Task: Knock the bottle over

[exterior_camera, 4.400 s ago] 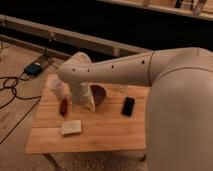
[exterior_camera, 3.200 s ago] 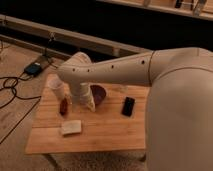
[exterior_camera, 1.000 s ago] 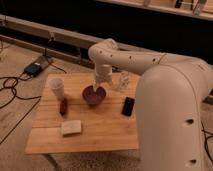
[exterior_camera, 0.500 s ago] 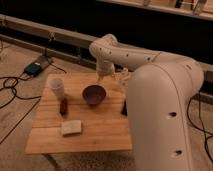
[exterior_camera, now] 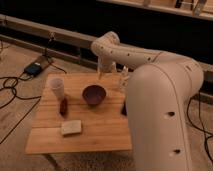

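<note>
The gripper [exterior_camera: 103, 70] hangs high over the far edge of the wooden table [exterior_camera: 100, 132], just beside the small clear bottle [exterior_camera: 122, 78], which stands upright, while the purple bowl [exterior_camera: 94, 94], white cup [exterior_camera: 57, 86], dark red oblong [exterior_camera: 63, 106] and pale block [exterior_camera: 71, 127] sit nearer the front.

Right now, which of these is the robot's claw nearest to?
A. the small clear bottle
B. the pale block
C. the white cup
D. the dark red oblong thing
A: the gripper hangs over the far edge of the table, just left of the bottle and well away from the other three.
</note>
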Controlling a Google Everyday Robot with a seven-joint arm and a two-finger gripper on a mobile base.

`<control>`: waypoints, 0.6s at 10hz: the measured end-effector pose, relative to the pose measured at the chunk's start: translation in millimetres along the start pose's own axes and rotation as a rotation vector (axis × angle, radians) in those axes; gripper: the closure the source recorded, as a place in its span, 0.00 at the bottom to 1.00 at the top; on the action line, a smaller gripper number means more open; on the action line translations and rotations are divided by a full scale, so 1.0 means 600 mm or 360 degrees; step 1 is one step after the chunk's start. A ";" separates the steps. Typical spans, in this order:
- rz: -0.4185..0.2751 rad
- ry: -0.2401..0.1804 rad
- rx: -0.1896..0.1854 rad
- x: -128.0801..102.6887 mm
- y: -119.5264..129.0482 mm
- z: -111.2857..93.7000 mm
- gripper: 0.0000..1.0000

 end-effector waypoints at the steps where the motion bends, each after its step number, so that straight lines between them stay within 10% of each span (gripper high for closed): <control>1: -0.0006 -0.0019 0.0010 -0.005 -0.007 -0.001 0.35; 6: 0.0004 -0.0066 0.0077 -0.022 -0.061 0.015 0.35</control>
